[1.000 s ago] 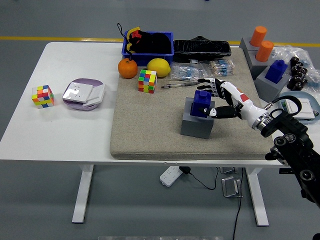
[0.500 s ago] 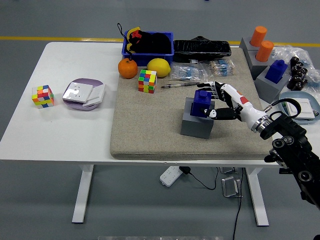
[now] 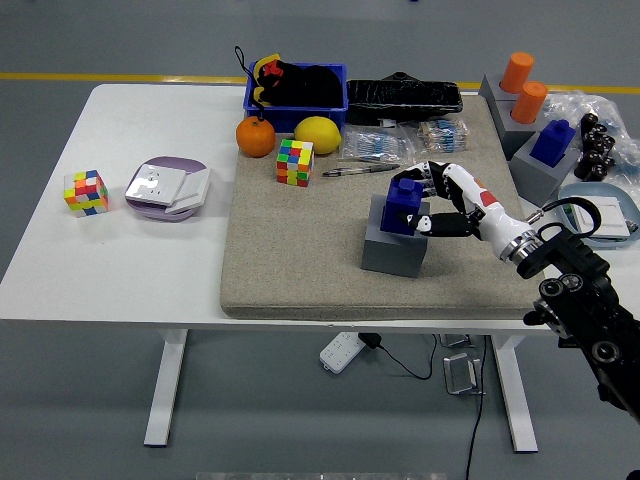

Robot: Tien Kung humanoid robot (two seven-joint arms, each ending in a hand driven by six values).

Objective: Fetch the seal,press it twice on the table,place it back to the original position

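Observation:
The blue seal (image 3: pixel 403 205) sits on a grey block (image 3: pixel 394 246) on the beige mat (image 3: pixel 300 260), right of centre. My right hand (image 3: pixel 430 200) reaches in from the right and its fingers curl around the seal's right side, thumb at the front and fingers behind the top. The seal still rests on the block. My left arm is out of view.
A second blue seal (image 3: pixel 553 141) on a grey block and two orange cylinders (image 3: pixel 522 85) stand at the right. A Rubik's cube (image 3: pixel 295 162), pen (image 3: pixel 358 170), orange (image 3: pixel 255 137), lemon (image 3: pixel 318 134) and blue basket (image 3: pixel 296 85) lie behind. Another cube (image 3: pixel 85 192) and a purple plate (image 3: pixel 166 187) sit left.
My right hand has drawn in slightly around the seal, and the forearm has shifted a little. The seal has not moved.

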